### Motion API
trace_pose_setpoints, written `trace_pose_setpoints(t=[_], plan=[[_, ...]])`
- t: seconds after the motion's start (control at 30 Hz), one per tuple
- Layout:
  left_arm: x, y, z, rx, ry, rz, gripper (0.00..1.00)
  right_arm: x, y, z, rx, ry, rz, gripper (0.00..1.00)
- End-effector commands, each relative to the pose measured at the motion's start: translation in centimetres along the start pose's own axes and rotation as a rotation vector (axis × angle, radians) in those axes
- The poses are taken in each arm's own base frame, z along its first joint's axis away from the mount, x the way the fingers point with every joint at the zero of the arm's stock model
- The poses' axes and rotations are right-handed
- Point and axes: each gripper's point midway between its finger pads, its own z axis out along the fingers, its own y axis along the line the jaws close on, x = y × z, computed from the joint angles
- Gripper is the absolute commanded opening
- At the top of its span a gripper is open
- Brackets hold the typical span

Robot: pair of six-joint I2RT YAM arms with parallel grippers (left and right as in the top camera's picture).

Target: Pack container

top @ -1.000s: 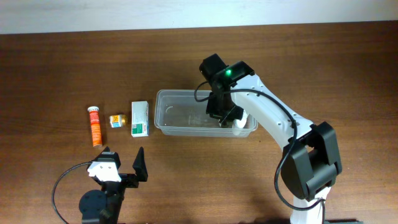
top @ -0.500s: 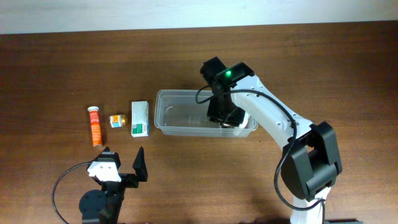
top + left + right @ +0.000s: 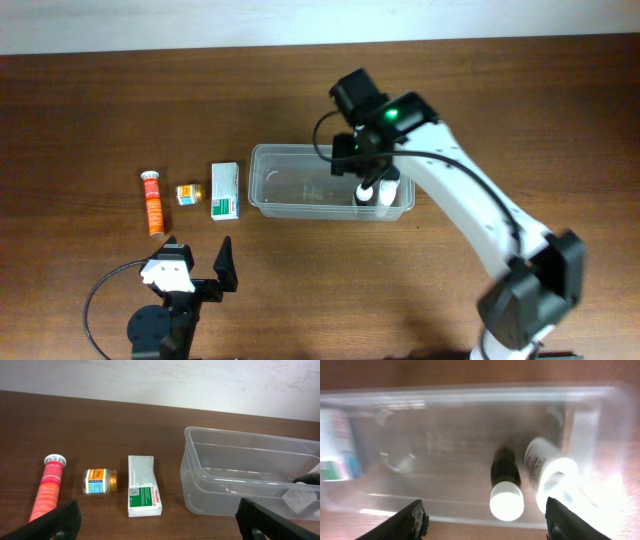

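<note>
The clear plastic container [image 3: 262, 160] stands mid-table. At its right end a dark bottle with a white cap [image 3: 365, 193] stands beside a white bottle [image 3: 389, 191]. My right gripper [image 3: 364, 160] hangs open just above them, holding nothing. From the right wrist, the dark bottle [image 3: 505, 484] and white bottle [image 3: 551, 471] sit below and between the spread fingers [image 3: 413, 521] inside the container [image 3: 470, 394]. My left gripper [image 3: 196, 268] is open near the front edge, well short of the container [image 3: 200, 485].
Left of the container lie a white-and-green carton [image 3: 225, 190], a small amber jar [image 3: 187, 194] and an orange tube [image 3: 152, 203]. The left wrist view shows the carton [image 3: 143, 491], jar [image 3: 100, 481] and tube [image 3: 48, 491] ahead of the gripper [image 3: 162, 529].
My right gripper has opened, let go of the dark bottle inside the container and lifted up out of the tub. The left arm has not moved.
</note>
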Motion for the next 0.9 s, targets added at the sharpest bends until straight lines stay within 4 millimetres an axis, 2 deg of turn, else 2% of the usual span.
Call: trace_pose_setpoints(t=[0.0,0.13,0.17,0.2,0.3,0.33,0.43,0.57,0.87], plan=[[0.0,-0.1,0.0,0.004,-0.003,-0.007,1.0,-2.6,-2.5,-6.6,-0.032,-0.153,0.032,0.71],[0.1,-0.1,0.0,0.004,-0.002,-0.007,1.0,-3.6,-9.2,-10.5,0.006,-0.212,0.193,0.8],[0.0,-0.1,0.0,0.004,-0.003,-0.007,1.0,-3.7,-11.1,-11.2,0.021,-0.22,0.241,0.83],[0.1,-0.1,0.0,0.004,-0.002,-0.007,1.0,-3.7,-13.9,-12.2,0.044,-0.23,0.313,0.87],[0.0,-0.1,0.0,0.004,-0.003,-0.007,1.0,-3.5,-18.8,-13.3,0.086,-0.238,0.45,0.99],[0.1,-0.1,0.0,0.004,-0.002,-0.007,1.0,-3.4,-20.5,-13.5,0.094,-0.234,0.5,0.99],[0.1,-0.1,0.0,0.004,-0.002,-0.007,1.0,-2.8,-23.8,-13.4,0.09,-0.203,0.604,0.98],[-1.0,2.1,-0.1,-0.124,-0.051,-0.006,1.0,-2.3,-25.9,-13.4,0.114,-0.189,0.67,0.99],[-4.9,1.2,-0.6,-0.086,-0.209,0.008,1.0,-2.2,-26.5,-13.5,0.123,-0.193,0.684,0.98]])
